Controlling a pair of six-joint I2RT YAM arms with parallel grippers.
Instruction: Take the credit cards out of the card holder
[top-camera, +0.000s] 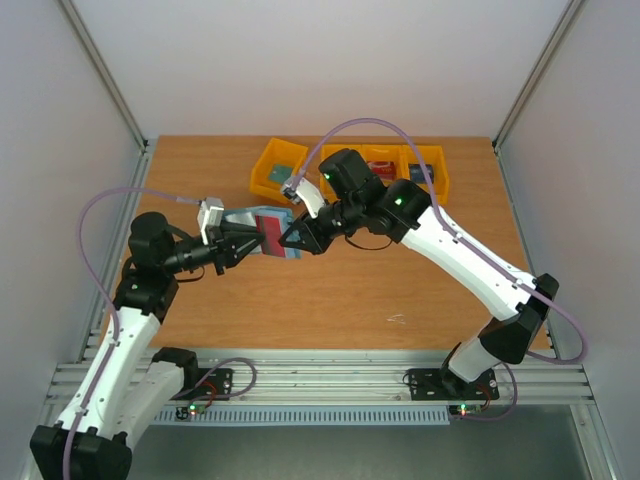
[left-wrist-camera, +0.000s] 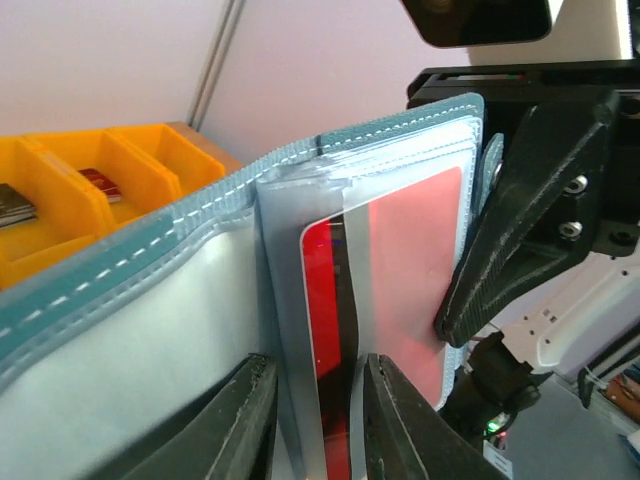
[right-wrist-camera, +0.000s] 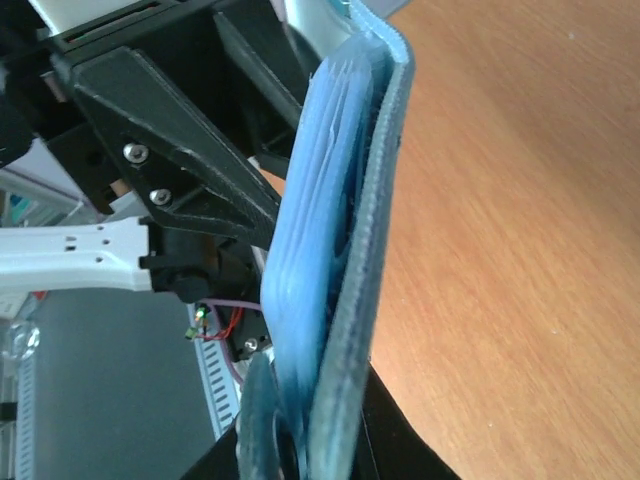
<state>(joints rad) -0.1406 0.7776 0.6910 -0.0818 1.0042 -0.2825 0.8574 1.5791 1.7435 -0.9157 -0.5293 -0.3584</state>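
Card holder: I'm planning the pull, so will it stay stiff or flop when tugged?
Probably floppy: the holder curves away from the left fingers. Its clear sleeves look thin, so they may buckle. The red card looks flat and stiff, so it should slide straight.

Your arms match: white shells on the long links, black housings at every joint. From the top camera, the left arm (top-camera: 115, 350) and right arm (top-camera: 470, 262) each trail a lilac cable (top-camera: 372, 122) off the wrist. Green lights (top-camera: 400, 203) glow on the right arm's black joints, and small red and green ones shine at each base (top-camera: 200, 385) by the counter's near edge. The left gripper (left-wrist-camera: 318, 370) has matte black, tapered fingers (left-wrist-camera: 250, 425). The right gripper (top-camera: 290, 240) shows a woven-textured black finger (left-wrist-camera: 520, 230) with two silver screw heads (left-wrist-camera: 572, 208).
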